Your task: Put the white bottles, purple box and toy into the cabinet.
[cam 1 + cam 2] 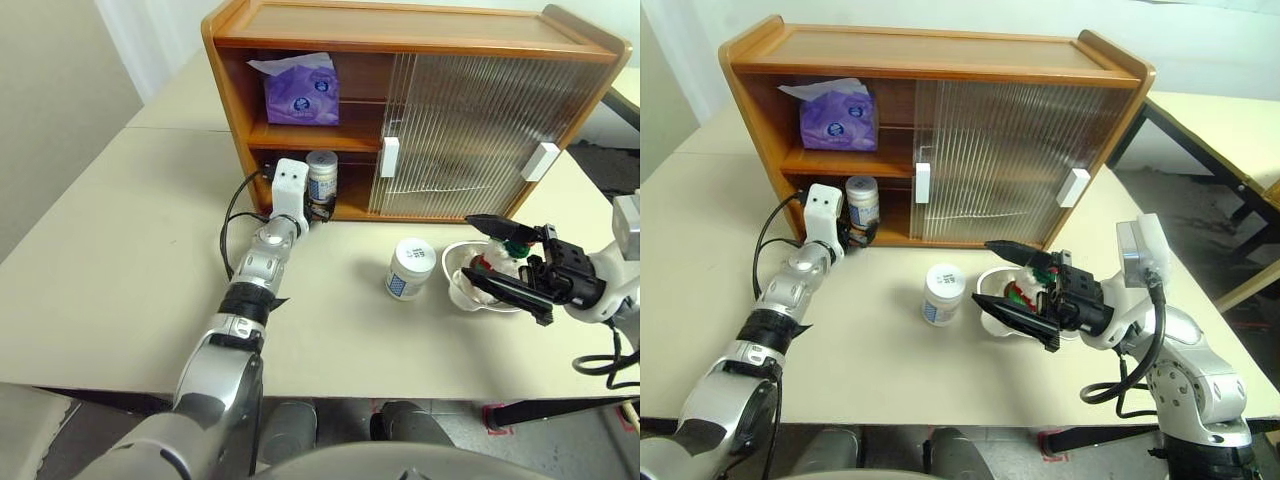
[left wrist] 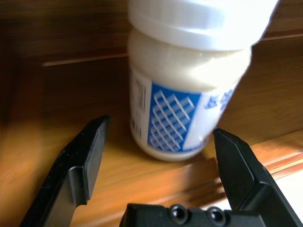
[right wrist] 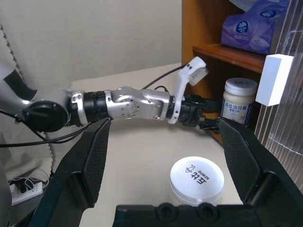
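**One jar shelved, one jar and the bear waiting**

My right fingers (image 1: 505, 262) are hanging spread wide and empty over the worktop (image 1: 120, 250), the toy (image 1: 495, 266) lying in its white bowl (image 1: 460, 285) just behind them and the second white bottle (image 1: 410, 268) standing just beside. My left fingers (image 2: 156, 156) are standing released on either side of the first white bottle (image 2: 184, 90), which is resting on the lower floor of the cabinet (image 1: 420, 25) near the front edge. Beyond and above, the purple box (image 1: 301, 90) is sitting on the inner shelf. I judge the danger is in drawing my left fingers out: a crooked pull could clip the jar and tip it off the ledge.
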Robot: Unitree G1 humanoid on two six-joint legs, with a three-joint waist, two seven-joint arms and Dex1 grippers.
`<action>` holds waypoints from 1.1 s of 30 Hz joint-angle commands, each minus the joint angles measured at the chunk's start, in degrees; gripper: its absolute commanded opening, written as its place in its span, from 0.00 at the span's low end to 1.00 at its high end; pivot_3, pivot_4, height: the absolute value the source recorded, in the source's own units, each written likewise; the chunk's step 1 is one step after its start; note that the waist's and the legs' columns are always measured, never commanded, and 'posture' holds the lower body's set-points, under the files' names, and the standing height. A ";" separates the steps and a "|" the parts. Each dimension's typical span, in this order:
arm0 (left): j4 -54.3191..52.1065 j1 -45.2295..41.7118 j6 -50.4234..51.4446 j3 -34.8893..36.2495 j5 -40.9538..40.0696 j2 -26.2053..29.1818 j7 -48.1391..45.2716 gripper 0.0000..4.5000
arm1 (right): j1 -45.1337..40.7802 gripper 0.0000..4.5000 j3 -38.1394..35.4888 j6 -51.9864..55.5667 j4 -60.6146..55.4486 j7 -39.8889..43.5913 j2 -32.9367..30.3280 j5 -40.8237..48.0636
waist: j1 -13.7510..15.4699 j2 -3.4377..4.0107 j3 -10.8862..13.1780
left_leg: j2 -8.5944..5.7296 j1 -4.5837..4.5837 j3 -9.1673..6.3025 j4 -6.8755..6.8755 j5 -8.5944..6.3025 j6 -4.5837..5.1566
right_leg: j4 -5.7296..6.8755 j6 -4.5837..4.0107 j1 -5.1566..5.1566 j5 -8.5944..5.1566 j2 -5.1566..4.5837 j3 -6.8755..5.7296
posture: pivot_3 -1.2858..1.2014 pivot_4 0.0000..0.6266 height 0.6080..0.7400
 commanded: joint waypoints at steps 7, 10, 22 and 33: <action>-13.28 4.82 8.73 -0.66 1.20 0.33 1.97 1.00 | -0.81 1.00 0.29 -0.52 1.31 0.65 -0.20 -0.68 | 0.14 -0.01 0.01 | 0.00 0.06 0.00 0.00 -0.01 0.06 | 0.00 -0.24 0.06 0.01 0.00 0.00 | 0.55 0.05 1.00; -17.95 6.93 11.36 -1.09 0.38 0.65 0.16 1.00 | -0.85 1.00 0.28 -0.64 1.53 0.84 -0.25 -0.80 | 0.14 -0.01 0.00 | 0.00 0.07 0.00 0.00 -0.01 0.06 | 0.00 -0.30 0.06 0.04 0.00 0.00 | 0.55 0.04 1.00; -15.03 4.73 8.68 1.53 0.51 1.77 3.42 0.33 | -1.48 1.00 0.17 -0.93 2.23 1.44 -0.43 -1.35 | 0.21 -0.01 0.00 | 0.02 0.24 -0.01 0.00 -0.02 0.07 | 0.02 -0.53 0.18 0.18 -0.01 0.01 | 0.55 0.02 1.00; -6.80 0.22 5.92 0.37 1.50 0.70 6.11 0.01 | -1.12 1.00 0.25 -0.88 1.62 1.01 -0.30 -1.83 | 0.18 -0.01 0.00 | 0.02 0.45 -0.01 -0.01 -0.03 0.09 | 0.02 -0.48 0.36 0.15 -0.01 0.01 | 0.54 0.02 1.00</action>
